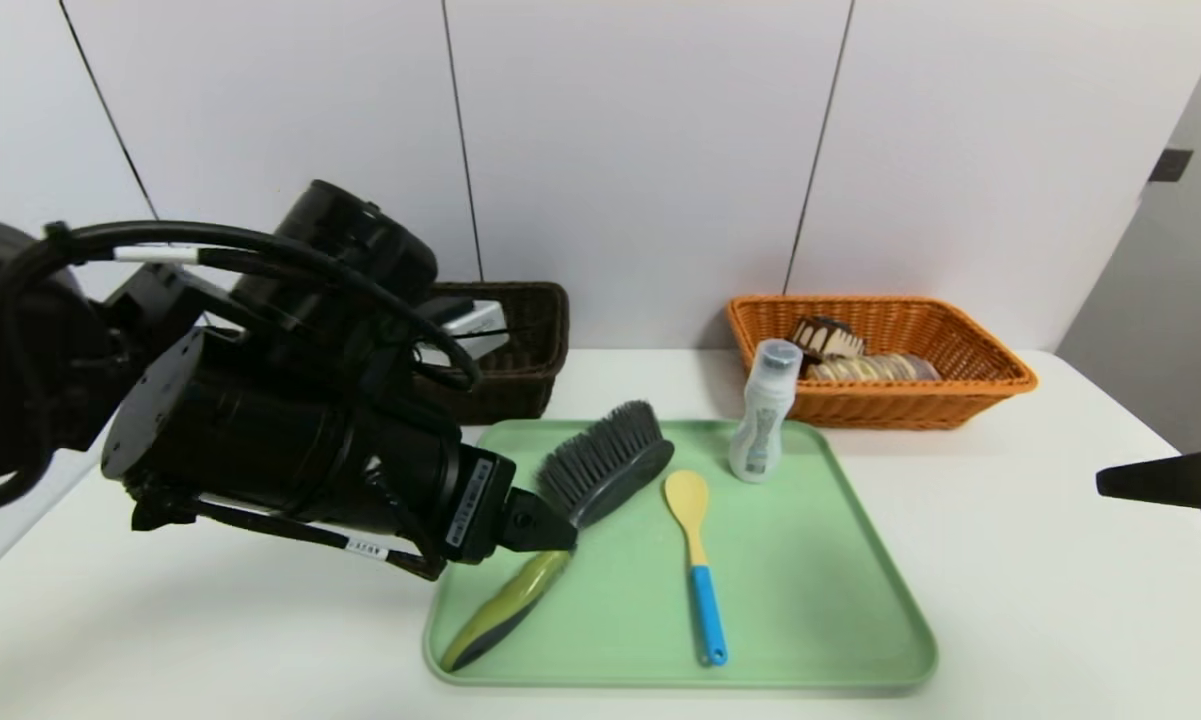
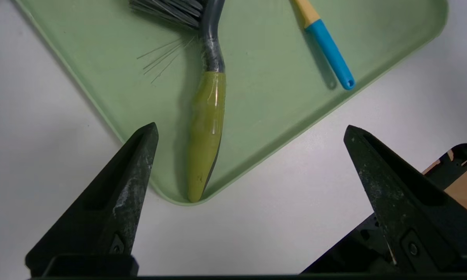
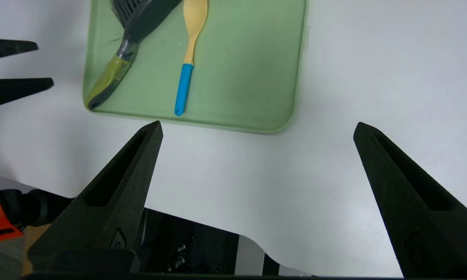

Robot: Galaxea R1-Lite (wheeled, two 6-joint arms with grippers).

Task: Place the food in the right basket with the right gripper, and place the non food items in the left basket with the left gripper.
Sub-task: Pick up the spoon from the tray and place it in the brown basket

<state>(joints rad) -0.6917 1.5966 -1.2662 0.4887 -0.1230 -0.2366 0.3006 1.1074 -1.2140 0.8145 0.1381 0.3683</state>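
A: Where are the two tools over the white table?

B: The left tool hangs above the near left corner of the green tray, angled down toward the brush. Its jaws stand spread wide and hold nothing; in the left wrist view the brush's green handle lies on the tray between the two black tips. The right tool is at the right edge of the head view, over bare table near the robot, well apart from the tray. Its jaws are also spread wide and empty.

A: And the non-food things?

B: All three sit on the tray. The brush lies slantwise on the left part, grey bristles toward the wall, handle end at the near left corner. The spoon lies beside it in the middle, yellow bowl away from the robot, blue handle toward the near edge. The white bottle stands upright at the far edge of the tray, just in front of the orange basket.

A: The food?

B: The cake wedge and the braided loaf both lie inside the orange basket, on the right by the wall, the cake behind the loaf.

A: The dark basket?

B: It stands on the left by the wall, largely hidden behind the left arm. What it contains cannot be made out.
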